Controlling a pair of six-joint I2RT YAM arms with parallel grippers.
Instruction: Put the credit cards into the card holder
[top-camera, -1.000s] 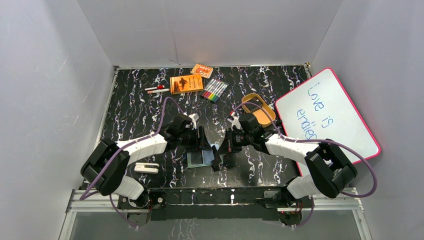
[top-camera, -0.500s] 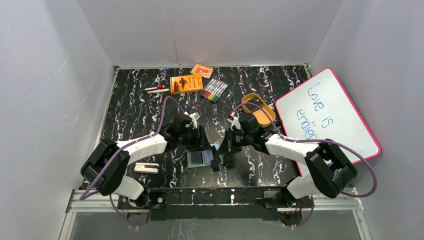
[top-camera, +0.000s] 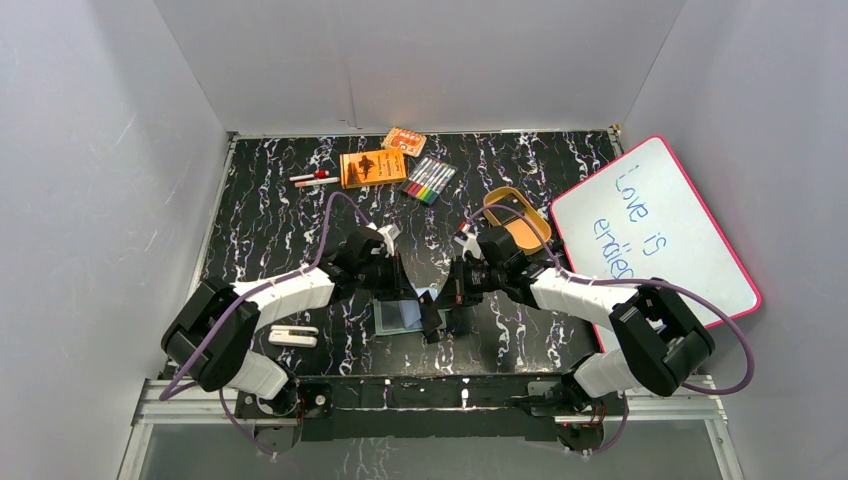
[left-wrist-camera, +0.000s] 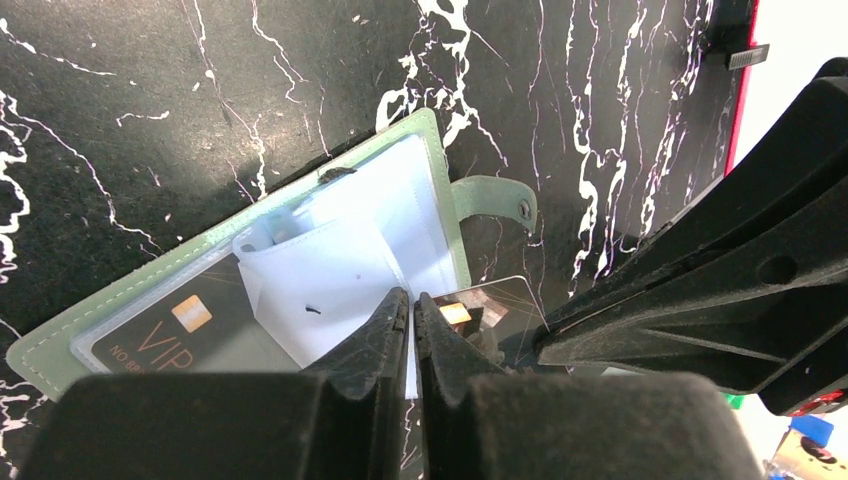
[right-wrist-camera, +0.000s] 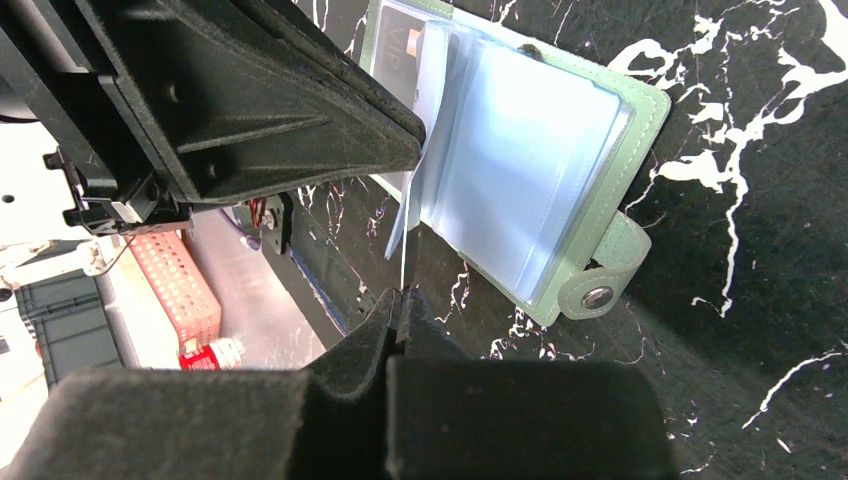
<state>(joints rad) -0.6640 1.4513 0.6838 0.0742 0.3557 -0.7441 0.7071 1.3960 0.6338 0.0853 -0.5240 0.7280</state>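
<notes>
Left hand (left-wrist-camera: 412, 303) pinches a pale clear sleeve (left-wrist-camera: 330, 262) of the open sage-green card holder (left-wrist-camera: 441, 170), jaws almost together; right hand (right-wrist-camera: 399, 296) clamps tight on a thin dark grey credit card (left-wrist-camera: 492, 308).

"Love is" on whiteboard (top-camera: 655, 230); "VIP" on sleeved credit card (left-wrist-camera: 160, 335)

black white-veined tabletop (top-camera: 270, 230), plain grey walls (top-camera: 420, 60)

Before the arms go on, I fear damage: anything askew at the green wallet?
Yes: one pale clear plastic sleeve of the sage-green snap-tab card holder is lifted and bent, pinched by the left gripper; the right gripper holds a dark credit card beside it.
</notes>
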